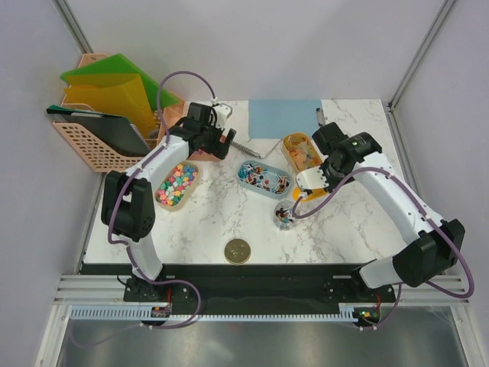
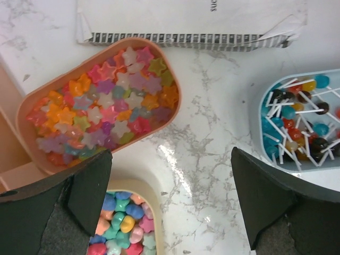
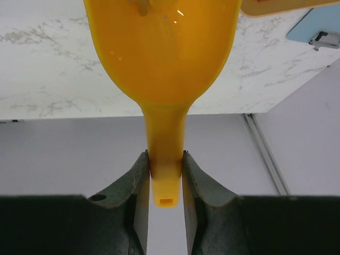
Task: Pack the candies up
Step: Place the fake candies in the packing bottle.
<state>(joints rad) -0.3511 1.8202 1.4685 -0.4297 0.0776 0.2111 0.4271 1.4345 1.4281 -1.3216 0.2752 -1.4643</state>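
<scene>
- The candies are looking tiny, hard and light. They are probably going to roll and scatter at a nudge, and a single one is likely too small and slick for a pincer to pinch reliably.
- The better hold is probably the orange scoop, taken by its narrow handle (rigid plastic, easy to clamp), so that it is carrying a loose heap.
- The right pincer is squeezing that handle, its jaws standing close together around it, on the right side of the table.
- The left pincer is hanging spread wide with nothing in it, above the far left trays.
- Glossy star shapes in pink, orange, yellow and purple are filling a pink tray.
- Rounder pastel bits are lying in a cream tray just beside it.
- Ball sweets on white sticks are crowding a blue tray to the right.
- Orange-red bits are sitting in an orange tray at the far right.
- A small round jar near the middle is holding a few dark pieces, with the gold lid lying apart, nearer.
</scene>
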